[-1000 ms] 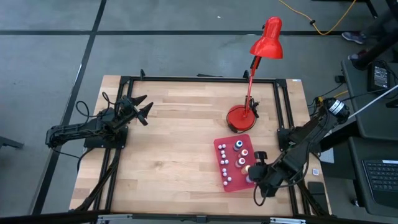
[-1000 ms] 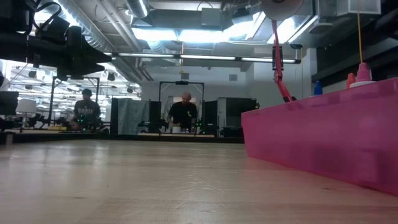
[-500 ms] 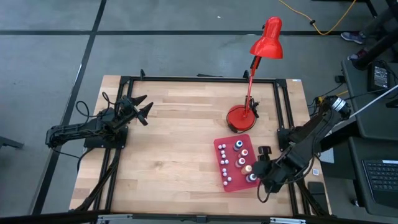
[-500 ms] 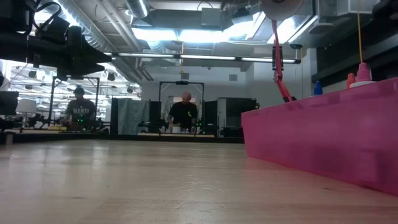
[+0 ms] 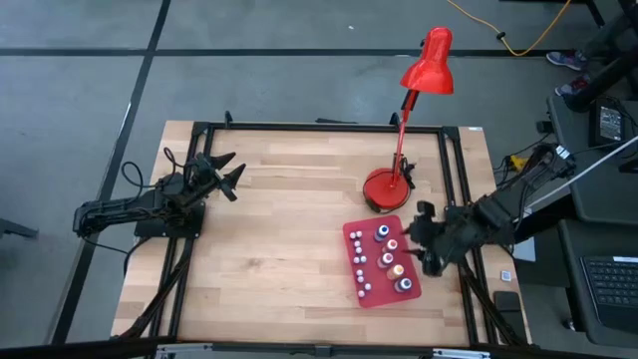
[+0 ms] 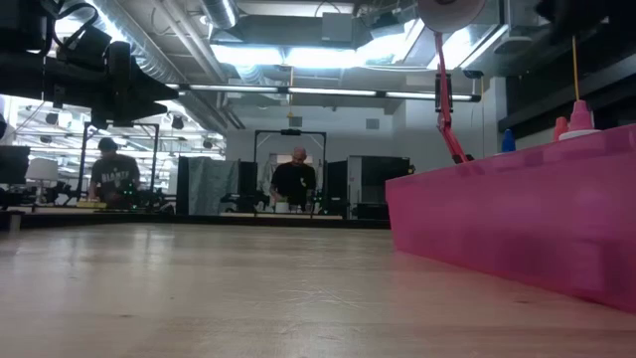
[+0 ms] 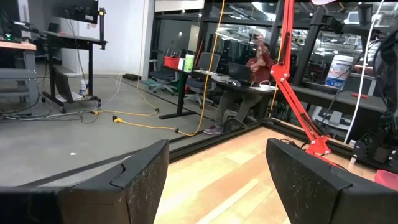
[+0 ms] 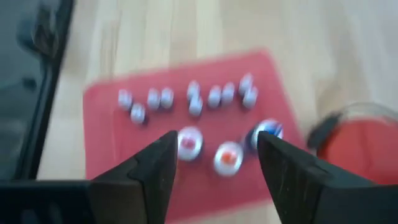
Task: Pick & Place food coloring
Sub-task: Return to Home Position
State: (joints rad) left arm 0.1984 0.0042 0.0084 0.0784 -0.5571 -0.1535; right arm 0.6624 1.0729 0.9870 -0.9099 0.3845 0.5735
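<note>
The right pincer (image 5: 427, 237), spread open and empty, is held just beside the red bin (image 5: 384, 297). The food coloring (image 5: 387, 257) is stood upright inside that bin. The tiny bottles are judged light, stiff and easily toppled, and best pinched around the body. The left pincer (image 5: 225, 172), also open, is parked well apart from the bin.

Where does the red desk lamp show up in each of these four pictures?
High view: the red desk lamp stands right of centre, base on the wooden table.
Low view: its arm rises at upper right.
Left wrist view: its arm slants up from the tabletop.
Right wrist view: its round base beside the red bin.
Shared landmark: the wooden table.
</note>
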